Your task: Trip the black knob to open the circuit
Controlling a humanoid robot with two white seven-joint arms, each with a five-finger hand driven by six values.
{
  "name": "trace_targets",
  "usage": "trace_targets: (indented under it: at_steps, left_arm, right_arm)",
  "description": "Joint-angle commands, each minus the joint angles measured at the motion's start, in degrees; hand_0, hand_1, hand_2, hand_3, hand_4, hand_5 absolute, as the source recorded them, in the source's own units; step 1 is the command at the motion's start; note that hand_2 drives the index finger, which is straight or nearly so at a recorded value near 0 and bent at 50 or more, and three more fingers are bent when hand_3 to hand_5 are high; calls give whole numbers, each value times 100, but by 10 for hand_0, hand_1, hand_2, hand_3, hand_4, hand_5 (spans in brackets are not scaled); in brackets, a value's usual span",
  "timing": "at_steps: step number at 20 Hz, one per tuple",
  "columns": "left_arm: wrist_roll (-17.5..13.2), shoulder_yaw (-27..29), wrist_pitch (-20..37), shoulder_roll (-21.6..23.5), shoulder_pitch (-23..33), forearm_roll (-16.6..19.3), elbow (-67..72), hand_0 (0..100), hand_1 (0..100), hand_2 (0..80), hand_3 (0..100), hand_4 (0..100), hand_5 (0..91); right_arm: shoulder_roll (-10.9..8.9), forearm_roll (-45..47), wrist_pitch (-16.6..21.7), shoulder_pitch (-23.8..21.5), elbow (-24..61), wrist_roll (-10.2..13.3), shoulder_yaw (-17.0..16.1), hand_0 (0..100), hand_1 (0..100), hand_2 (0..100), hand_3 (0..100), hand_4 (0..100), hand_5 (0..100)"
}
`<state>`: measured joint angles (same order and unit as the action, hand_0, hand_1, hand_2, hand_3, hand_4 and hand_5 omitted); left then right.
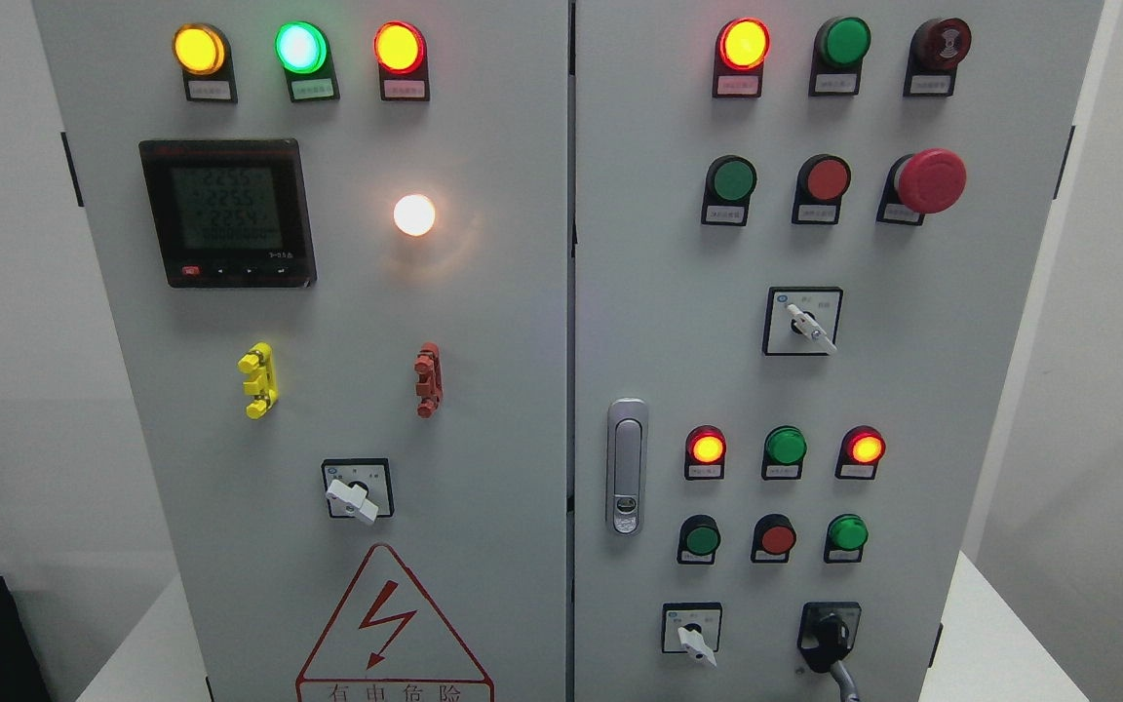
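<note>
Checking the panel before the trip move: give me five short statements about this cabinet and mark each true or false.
1. The black knob sits at the lower right of the right door. True.
2. A robot hand is gripping the black knob. False: no robot hand is in view.
3. The red mushroom button is on the left door. False: it is on the right door, upper right.
4. The white round lamp beside the meter is lit. True.
5. The door handle is on the right door's left edge. True.
</note>
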<state>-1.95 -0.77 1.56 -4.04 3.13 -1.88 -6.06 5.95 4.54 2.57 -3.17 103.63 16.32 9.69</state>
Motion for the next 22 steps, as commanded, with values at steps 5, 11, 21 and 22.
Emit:
trace_targets:
  at_steps: [5, 11, 21, 22]
  left_arm:
    - [1, 7, 11, -9, -23, -14, -1, 120, 389, 0, 0, 0, 0]
    - [1, 7, 11, -9, -14, -14, -1, 120, 389, 0, 0, 0, 0]
    - [1, 7, 11, -9, -14, -14, -1, 120, 389, 0, 0, 0, 0]
    - [1, 7, 11, 0, -14, -14, -1, 120, 389, 0, 0, 0, 0]
  right_arm:
    - [3, -6, 95, 132, 254, -146, 235, 0, 57, 46, 1000, 1000, 965]
    - [11, -15, 103, 158, 254, -146, 235, 0, 58, 46, 1000, 1000, 965]
    - [11, -15, 112, 176, 254, -146, 243, 0, 59, 46, 1000, 1000, 965]
    - [3, -15, 112, 176, 254, -146, 243, 0, 59, 46, 1000, 1000, 965]
